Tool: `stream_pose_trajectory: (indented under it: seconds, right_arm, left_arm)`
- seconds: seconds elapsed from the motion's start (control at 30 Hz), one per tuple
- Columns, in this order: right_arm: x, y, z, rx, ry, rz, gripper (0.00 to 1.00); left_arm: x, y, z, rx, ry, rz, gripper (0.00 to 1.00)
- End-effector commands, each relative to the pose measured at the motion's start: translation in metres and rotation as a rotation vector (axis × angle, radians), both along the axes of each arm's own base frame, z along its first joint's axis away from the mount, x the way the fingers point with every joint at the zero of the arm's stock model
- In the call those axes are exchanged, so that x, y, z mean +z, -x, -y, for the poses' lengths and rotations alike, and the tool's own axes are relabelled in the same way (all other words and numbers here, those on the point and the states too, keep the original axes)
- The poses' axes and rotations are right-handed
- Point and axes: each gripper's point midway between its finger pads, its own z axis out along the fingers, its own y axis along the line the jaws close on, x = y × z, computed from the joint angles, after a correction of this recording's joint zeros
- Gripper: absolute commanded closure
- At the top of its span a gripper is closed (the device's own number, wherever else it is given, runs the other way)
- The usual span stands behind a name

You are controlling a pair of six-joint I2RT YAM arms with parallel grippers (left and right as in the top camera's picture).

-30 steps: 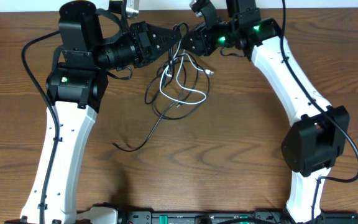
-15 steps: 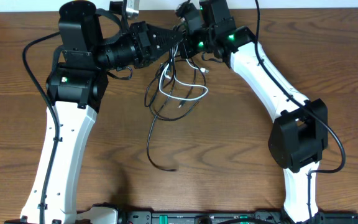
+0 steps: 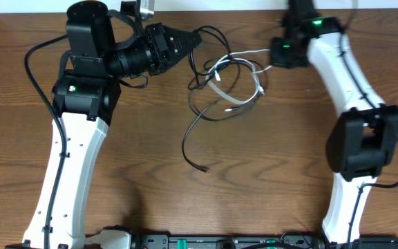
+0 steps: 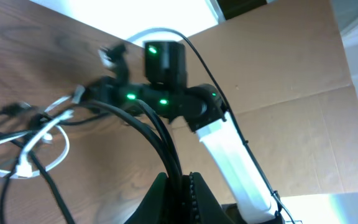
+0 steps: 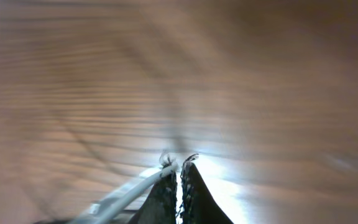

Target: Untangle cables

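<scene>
My right gripper (image 3: 273,63), clamped on the white cable (image 3: 235,102), has swung toward three o'clock; my left gripper (image 3: 193,40) pinches the black cable (image 3: 184,142), loosening the tangle.

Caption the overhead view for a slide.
Left gripper holds the black cable, right gripper the white cable, their loops tangled between them above the wooden table.

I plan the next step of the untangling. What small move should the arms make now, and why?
Probably draw the right gripper, shut on the white cable, a little away from the left gripper, which pinches the black cable. The two cables cross in loops between the grippers, so a gentle pull apart may open the loops.
</scene>
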Motion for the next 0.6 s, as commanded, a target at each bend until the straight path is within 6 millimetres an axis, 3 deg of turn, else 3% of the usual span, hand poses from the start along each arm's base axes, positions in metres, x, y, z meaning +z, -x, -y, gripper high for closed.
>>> stream_pose_trajectory:
  seconds: [0.0,0.17,0.27,0.43,0.57]
  right_arm:
    - [-0.011,0.005,0.077,-0.178,0.097,-0.065,0.99]
    - [-0.016,0.022,0.134,-0.303,0.093,-0.139,0.99]
    - [-0.017,0.029,0.146,-0.321,0.047,-0.164,0.99]
    - [-0.011,0.026,0.116,-0.119,-0.113,-0.135,0.99]
    - [0.004,0.028,0.061,0.118,-0.303,-0.090,0.99]
  left_arm:
    - [0.007,-0.001,-0.004,0.026,-0.016,0.048,0.93]
    - [0.004,0.000,-0.004,0.021,-0.035,0.063,0.92]
    - [-0.001,0.001,-0.004,0.015,-0.049,0.055,0.90]
    - [-0.006,0.003,-0.005,0.010,-0.062,0.044,0.89]
    - [-0.006,0.003,-0.005,0.010,-0.062,0.044,0.88]
